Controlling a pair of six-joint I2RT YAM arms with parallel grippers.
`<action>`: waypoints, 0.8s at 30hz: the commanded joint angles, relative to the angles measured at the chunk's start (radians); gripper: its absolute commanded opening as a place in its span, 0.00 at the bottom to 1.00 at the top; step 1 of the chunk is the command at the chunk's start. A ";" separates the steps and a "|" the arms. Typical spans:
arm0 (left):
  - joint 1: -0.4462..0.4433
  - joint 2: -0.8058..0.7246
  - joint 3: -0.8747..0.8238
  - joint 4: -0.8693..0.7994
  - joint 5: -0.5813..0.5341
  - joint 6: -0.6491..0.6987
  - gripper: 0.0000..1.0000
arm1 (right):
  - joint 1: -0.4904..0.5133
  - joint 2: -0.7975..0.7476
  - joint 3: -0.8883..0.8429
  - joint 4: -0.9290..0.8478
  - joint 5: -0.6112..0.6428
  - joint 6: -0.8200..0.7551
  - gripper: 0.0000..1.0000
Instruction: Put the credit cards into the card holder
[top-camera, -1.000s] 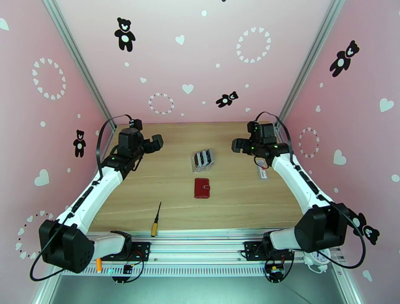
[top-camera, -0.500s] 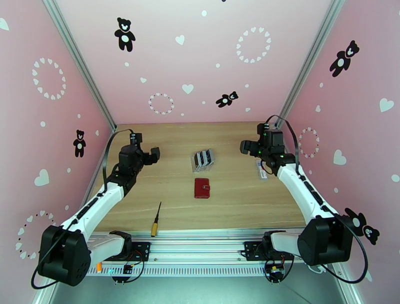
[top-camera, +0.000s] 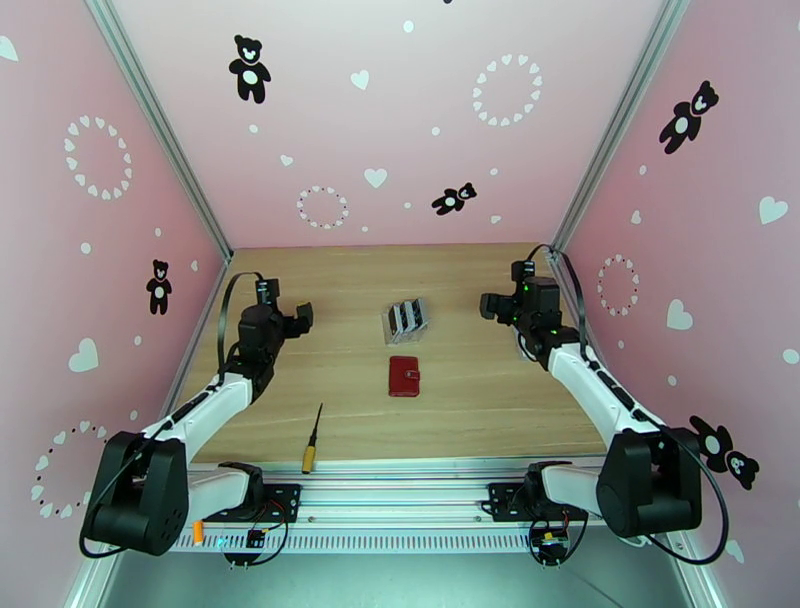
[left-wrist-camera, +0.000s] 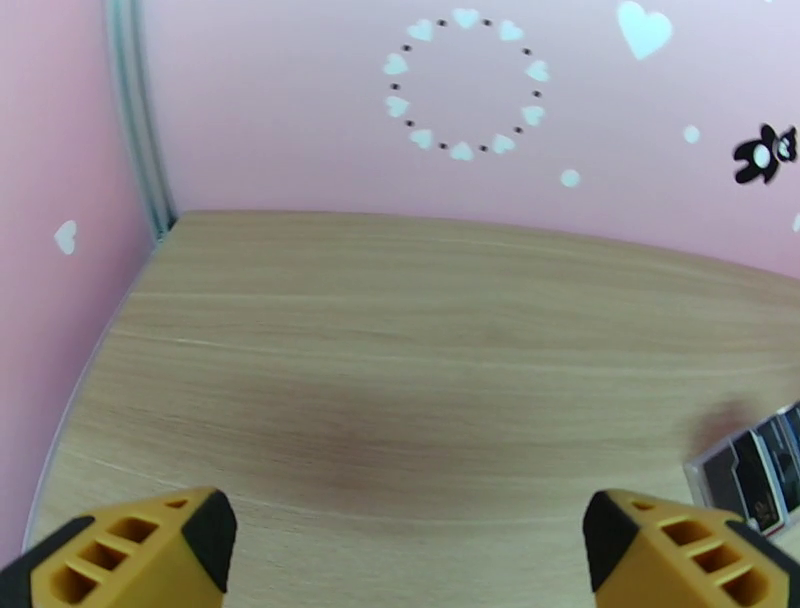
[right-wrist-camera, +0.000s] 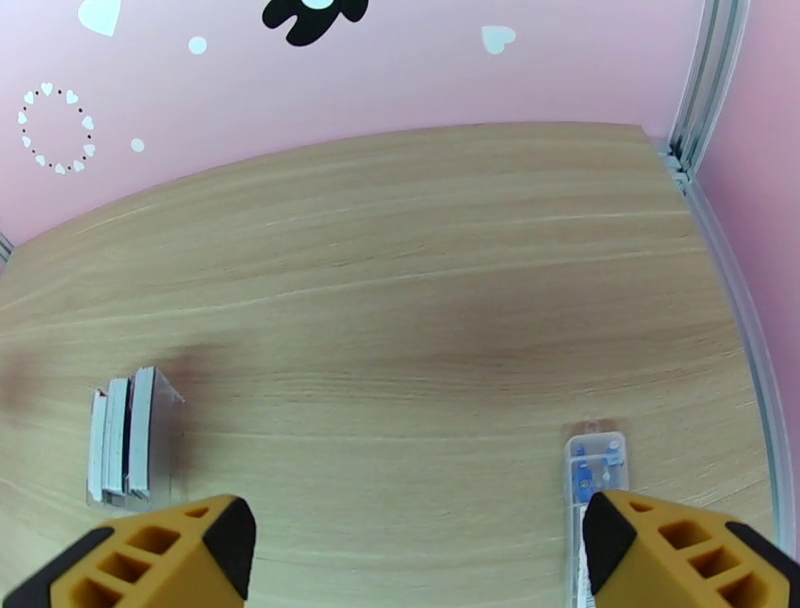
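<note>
The card holder (top-camera: 404, 377) is a small dark red wallet lying shut, flat on the middle of the wooden table (top-camera: 470, 400). Just behind it, the credit cards (top-camera: 405, 316) stand on edge in a clear slotted rack (top-camera: 388, 324). They also appear as the cards (right-wrist-camera: 125, 430) at the right wrist view's lower left, and the rack (left-wrist-camera: 755, 470) shows at the left wrist view's right edge. My left gripper (top-camera: 302, 317) hovers open left of the rack, with nothing between its fingers (left-wrist-camera: 130, 550). My right gripper (top-camera: 487, 305) hovers open to the rack's right, fingers (right-wrist-camera: 690, 555) spread and holding nothing.
A screwdriver (top-camera: 312, 440) with a yellow handle lies near the table's front edge, left of centre. A small clear case (right-wrist-camera: 592, 490) with blue parts lies by the right wall under my right arm. Pink walls close in the table on three sides.
Both arms have folded back toward me. The left gripper moved nearer and lower, the right gripper shifted slightly right and nearer. Both stayed open, and the wallet and rack have not moved.
</note>
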 joint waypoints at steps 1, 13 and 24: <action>0.019 0.011 -0.032 0.071 -0.009 0.013 0.98 | 0.002 -0.005 -0.029 0.069 0.034 -0.022 0.91; 0.110 -0.008 -0.136 0.185 0.098 0.024 0.98 | 0.006 0.030 -0.113 0.202 0.062 -0.069 0.89; 0.115 -0.046 -0.174 0.184 0.123 0.078 0.98 | 0.011 0.028 -0.131 0.222 0.090 -0.110 0.89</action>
